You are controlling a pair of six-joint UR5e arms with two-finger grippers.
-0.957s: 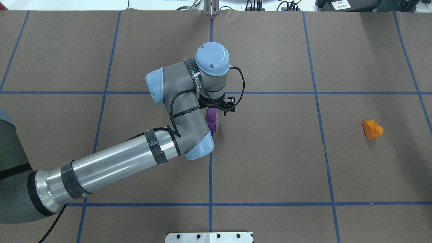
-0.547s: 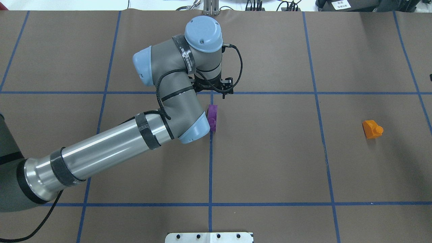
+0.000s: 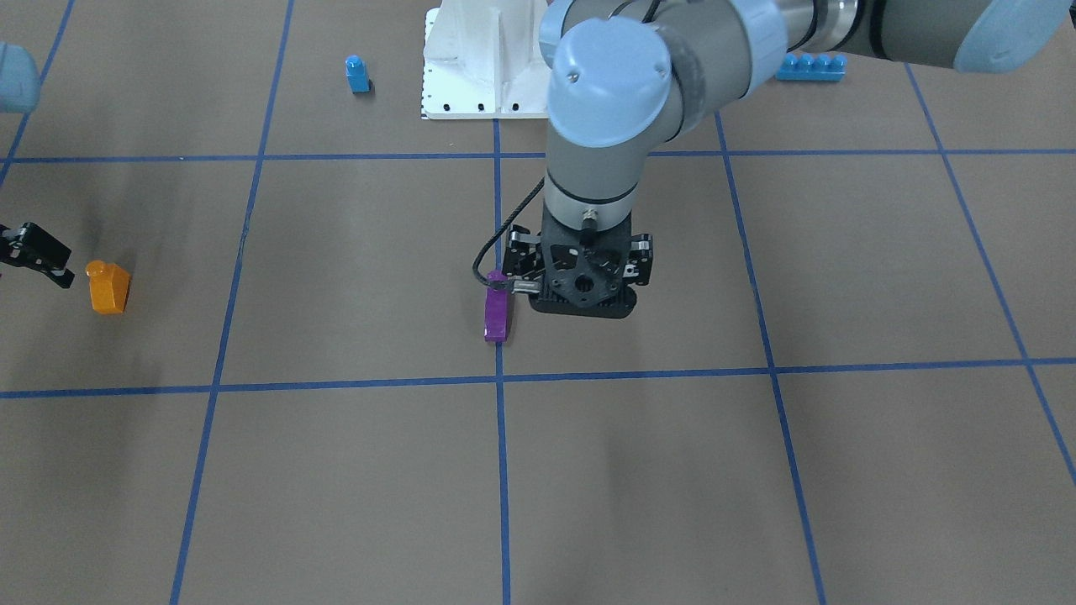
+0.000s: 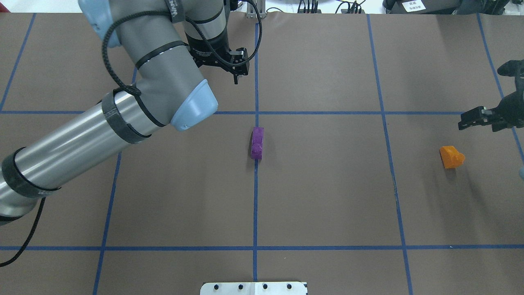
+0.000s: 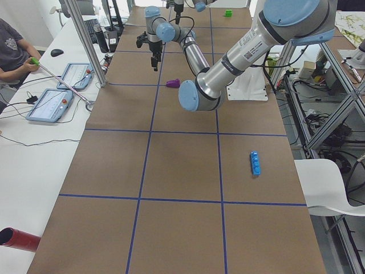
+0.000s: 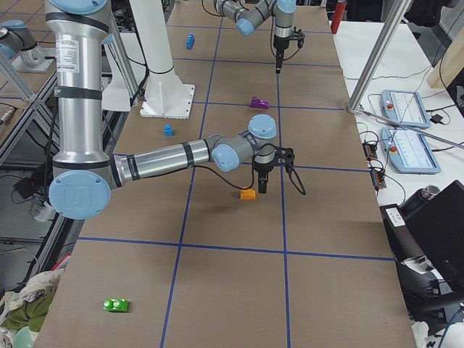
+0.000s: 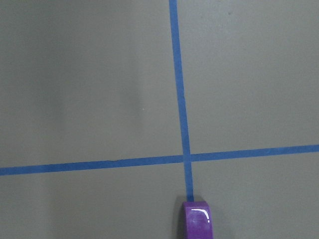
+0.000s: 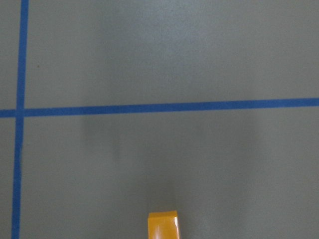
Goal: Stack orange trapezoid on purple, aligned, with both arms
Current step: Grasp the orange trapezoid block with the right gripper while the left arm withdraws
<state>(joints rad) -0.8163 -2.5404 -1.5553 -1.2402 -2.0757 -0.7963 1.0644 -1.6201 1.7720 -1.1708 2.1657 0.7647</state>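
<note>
left claw point(image 4: 236, 77) high, opening cannot be told | glossy purple sloped plastic block point(image 4: 257, 142) free on worktop point(image 4: 327, 196) below, near it, likely the stack base | right claw point(image 4: 464, 123) opening cannot be told, beside glossy orange plastic trapezoid point(image 4: 450, 157), likely for pickup

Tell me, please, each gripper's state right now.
Left gripper: empty; open or closed cannot be told.
Right gripper: empty; open or closed cannot be told.

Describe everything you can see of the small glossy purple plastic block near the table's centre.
The small glossy purple plastic block looks shiny, with a highlight on its end in the left wrist view. It lies long and narrow on the brown table cover, over a blue tape line, just on the robot's side of a crossing. Nothing else touches it; the left gripper hangs clear of it.
</note>
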